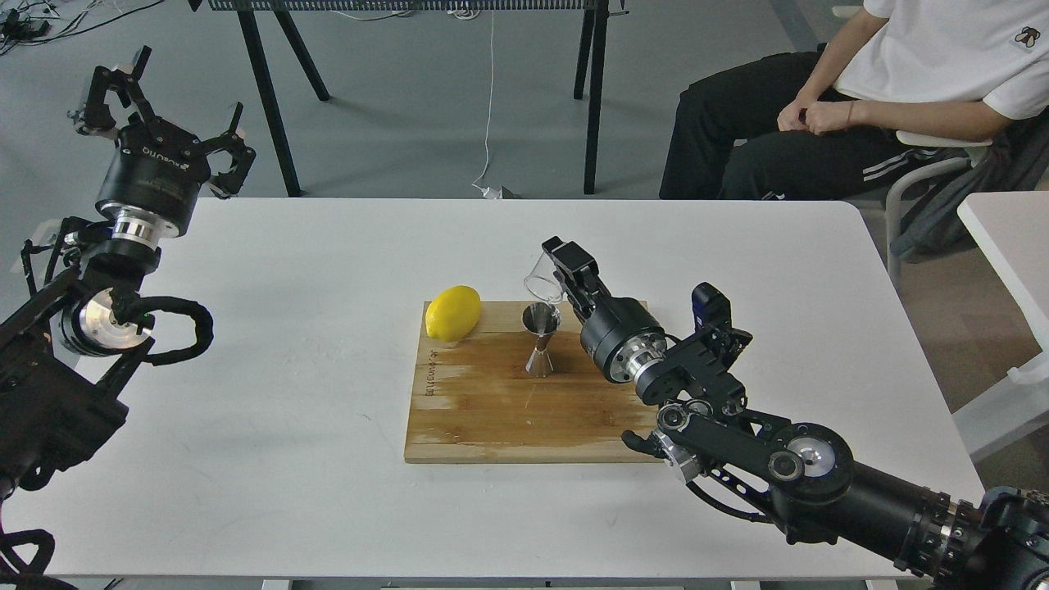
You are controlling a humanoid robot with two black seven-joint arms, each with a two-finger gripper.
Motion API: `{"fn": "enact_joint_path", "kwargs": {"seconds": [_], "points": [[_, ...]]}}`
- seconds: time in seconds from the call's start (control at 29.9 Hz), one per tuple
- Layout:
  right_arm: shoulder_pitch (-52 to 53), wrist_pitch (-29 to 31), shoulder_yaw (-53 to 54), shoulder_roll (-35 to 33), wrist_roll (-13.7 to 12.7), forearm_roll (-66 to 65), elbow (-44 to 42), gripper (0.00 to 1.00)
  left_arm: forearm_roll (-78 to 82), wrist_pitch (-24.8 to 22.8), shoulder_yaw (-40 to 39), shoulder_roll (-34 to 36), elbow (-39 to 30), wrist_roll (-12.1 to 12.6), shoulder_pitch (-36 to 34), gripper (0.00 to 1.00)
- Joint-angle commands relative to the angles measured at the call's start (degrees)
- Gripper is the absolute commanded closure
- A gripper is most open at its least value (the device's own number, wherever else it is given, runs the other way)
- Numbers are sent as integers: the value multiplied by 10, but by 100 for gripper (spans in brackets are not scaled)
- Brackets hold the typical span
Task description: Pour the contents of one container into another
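1. Right black two-finger gripper [551, 274], nearest, had its jaws clenched on the tiny clear glass cup [543, 286], tipped mouth-down just above the shiny steel hourglass jigger [541, 338], probably so liquid would fall into its top cone.
2. Left black gripper [164, 106] hung raised clear of the surface, jaws released, holding nothing.
3. Jigger stood upright on the wooden cutting board [492, 410], on the white surface [311, 328].
4. Count: one cup, one jigger, one yellow lemon [452, 313], one board.

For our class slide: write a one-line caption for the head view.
Right gripper tips a clear glass cup over a steel jigger on a cutting board.
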Motion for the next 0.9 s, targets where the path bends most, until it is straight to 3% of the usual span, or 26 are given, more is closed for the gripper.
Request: {"fn": "enact_joint_path", "kwargs": {"seconds": [0.0, 0.77, 0.87], "points": [[-1, 0, -1, -2, 6, -16, 0, 73, 0, 0, 0, 0, 0, 0, 0, 0], [9, 0, -59, -2, 40, -117, -41, 72, 0, 1, 0, 0, 0, -2, 2, 0], [10, 0, -77, -2, 56, -143, -64, 72, -1, 1, -1, -1, 0, -2, 2, 0]]}}
